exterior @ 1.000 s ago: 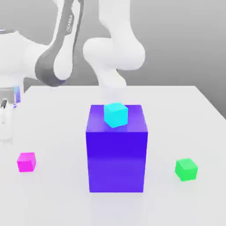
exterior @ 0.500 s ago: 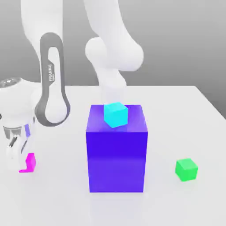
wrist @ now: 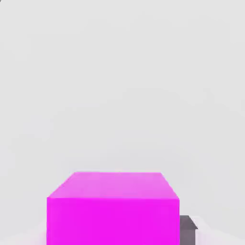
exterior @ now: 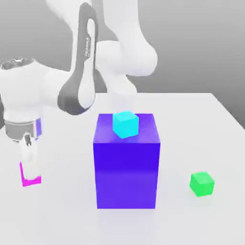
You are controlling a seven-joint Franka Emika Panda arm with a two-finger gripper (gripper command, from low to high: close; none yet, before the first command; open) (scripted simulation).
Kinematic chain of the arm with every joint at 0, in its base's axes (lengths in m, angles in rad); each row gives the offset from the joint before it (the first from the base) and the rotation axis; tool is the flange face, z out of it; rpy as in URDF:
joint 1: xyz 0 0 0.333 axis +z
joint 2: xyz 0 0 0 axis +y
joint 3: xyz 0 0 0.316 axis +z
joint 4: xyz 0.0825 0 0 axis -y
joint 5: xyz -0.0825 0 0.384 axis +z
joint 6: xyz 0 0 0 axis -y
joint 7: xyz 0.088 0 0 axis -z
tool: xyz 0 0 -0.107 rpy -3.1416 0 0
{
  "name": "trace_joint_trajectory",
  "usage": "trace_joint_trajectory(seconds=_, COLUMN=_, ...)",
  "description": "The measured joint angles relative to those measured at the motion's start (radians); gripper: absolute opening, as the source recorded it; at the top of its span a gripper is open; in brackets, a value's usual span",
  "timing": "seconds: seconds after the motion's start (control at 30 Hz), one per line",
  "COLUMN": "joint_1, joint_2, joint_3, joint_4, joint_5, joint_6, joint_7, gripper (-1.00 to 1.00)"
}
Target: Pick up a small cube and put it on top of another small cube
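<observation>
White desk [exterior: 191, 129]; pincer [exterior: 29, 173] clamped on magenta cube [exterior: 31, 180]. Risk: carried low toward green cube [exterior: 201, 183], it clips blue-purple block [exterior: 127, 165].

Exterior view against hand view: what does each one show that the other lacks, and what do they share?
Exterior view: the arm, its gripper down over the magenta cube, the big blue-purple block carrying the cyan cube, and the green cube off to the exterior view's right. Hand view: the magenta cube's top face close up, with a dark fingertip at its side. Shared: the magenta cube and the white table.
</observation>
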Motion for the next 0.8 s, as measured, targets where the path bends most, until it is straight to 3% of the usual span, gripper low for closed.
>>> trace_joint_trajectory(seconds=0.4, joint_1=0.517, joint_2=-0.091, joint_3=0.248, joint_4=-0.025, joint_5=-0.016, joint_6=-0.066, joint_7=-0.268, gripper=-1.0)
trace_joint_trajectory(seconds=0.5, joint_1=0.637, joint_2=-0.106, joint_3=0.296, joint_4=-0.054, joint_5=0.03, joint_6=-0.092, joint_7=-0.343, gripper=-1.0)
trace_joint_trajectory(seconds=0.63, joint_1=0.736, joint_2=-0.131, joint_3=0.33, joint_4=-0.097, joint_5=0.116, joint_6=-0.134, joint_7=-0.469, gripper=-1.0)
trace_joint_trajectory(seconds=0.8, joint_1=0.745, joint_2=-0.045, joint_3=0.32, joint_4=-0.097, joint_5=0.043, joint_6=-0.057, joint_7=-0.434, gripper=-1.0)
